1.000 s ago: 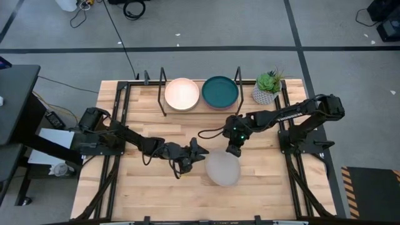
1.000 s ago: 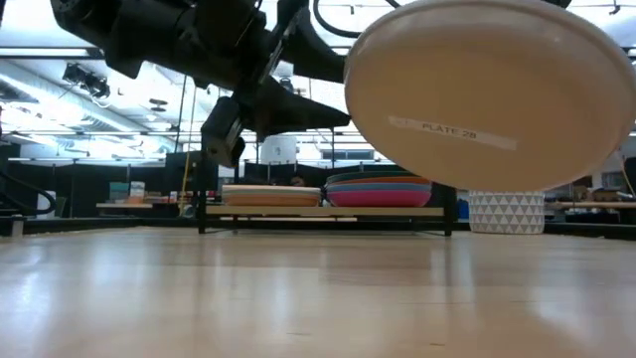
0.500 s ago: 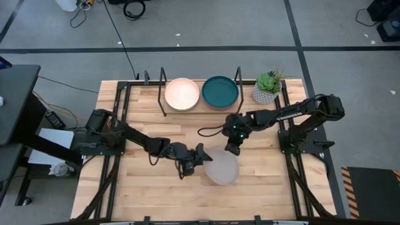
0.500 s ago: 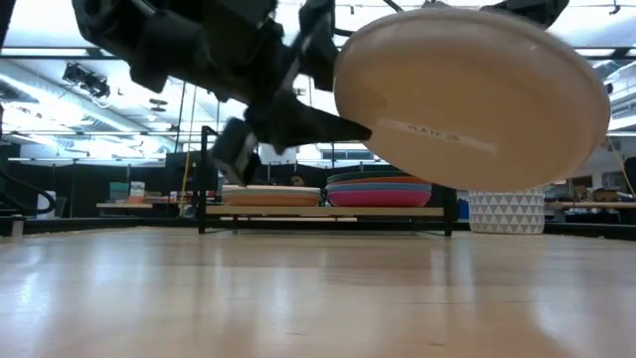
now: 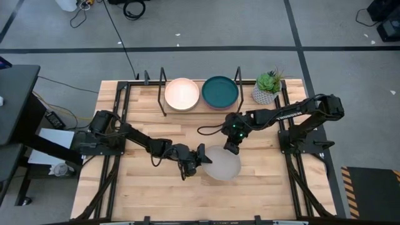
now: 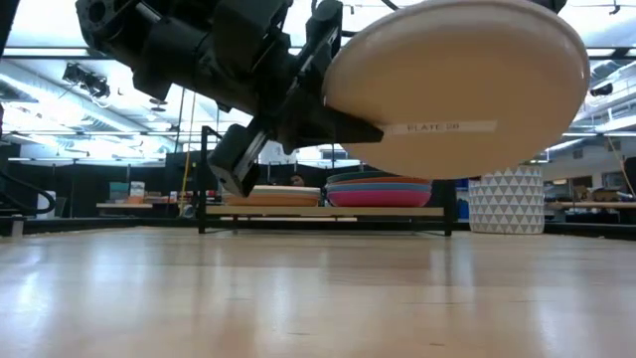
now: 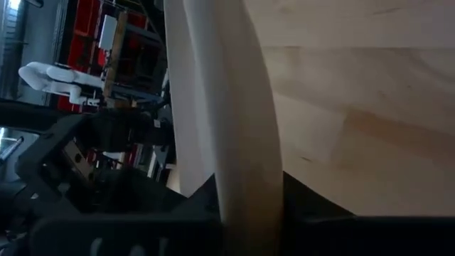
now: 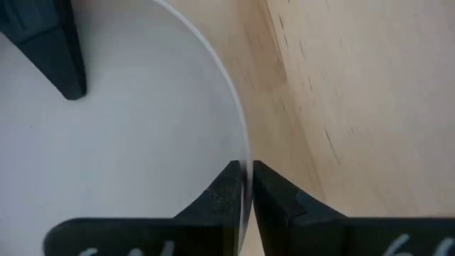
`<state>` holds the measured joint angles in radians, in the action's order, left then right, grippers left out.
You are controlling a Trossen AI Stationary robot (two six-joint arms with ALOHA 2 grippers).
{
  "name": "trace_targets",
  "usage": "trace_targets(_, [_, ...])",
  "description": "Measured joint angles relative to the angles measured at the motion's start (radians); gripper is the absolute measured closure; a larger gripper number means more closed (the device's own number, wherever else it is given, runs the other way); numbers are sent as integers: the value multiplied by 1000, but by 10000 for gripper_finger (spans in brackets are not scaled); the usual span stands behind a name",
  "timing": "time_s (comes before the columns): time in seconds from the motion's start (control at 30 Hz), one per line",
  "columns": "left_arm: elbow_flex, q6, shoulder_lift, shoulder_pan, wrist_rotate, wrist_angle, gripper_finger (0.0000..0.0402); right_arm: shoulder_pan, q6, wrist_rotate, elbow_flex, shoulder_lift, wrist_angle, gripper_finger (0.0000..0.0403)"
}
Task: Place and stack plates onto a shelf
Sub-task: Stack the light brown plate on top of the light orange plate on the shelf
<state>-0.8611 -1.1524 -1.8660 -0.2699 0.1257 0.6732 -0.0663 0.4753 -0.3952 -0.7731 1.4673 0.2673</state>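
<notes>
A pale grey plate [image 5: 223, 164] hangs in the air over the table's middle, its labelled underside [image 6: 452, 99] showing in the upper right of the low view. My left gripper [image 5: 201, 157] is shut on its left rim, and my right gripper [image 5: 230, 149] is shut on its far rim. The shelf [image 5: 201, 107] stands at the far edge with two stacks of plates on its board. A cream-pink plate [image 5: 182, 94] tops the left stack and a dark teal one [image 5: 220, 92] tops the right. My left gripper pinches the plate's left rim [image 7: 238, 163] between its two fingers, one above the plate and one below. It comes in nearly level from the table's left. The plate is clear of the table, close to level. My right gripper has the plate's far rim [image 8: 245, 162] between its two fingers [image 8: 229, 190], which close in on either side of the thin edge. It reaches from the far right, slanting down. The plate hangs clear of the table.
A small potted green plant [image 5: 268, 87] stands at the far right beside the shelf. The black upright loops [image 5: 164, 87] frame the shelf. Bare wood lies along the table's near edge [image 5: 206, 206] below the plate.
My left gripper has gone toward the table's right edge, up to the plate, and shut on its left rim. The plate, tilted a second ago, has levelled out and shifted slightly toward the left gripper, staying clear of the table.
</notes>
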Motion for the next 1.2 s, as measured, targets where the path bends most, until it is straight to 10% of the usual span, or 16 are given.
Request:
trace_targets(0.4, [1, 24, 2, -40, 39, 0, 340, -31, -119, 112, -221, -113, 271, 361])
trace_targets(0.8, [3, 56, 71, -77, 528, -158, 341, 49, -231, 446, -254, -339, 362, 361])
trace_targets(1.2, [2, 212, 158, 101, 882, -266, 336, 171, -236, 484, -242, -365, 367, 362])
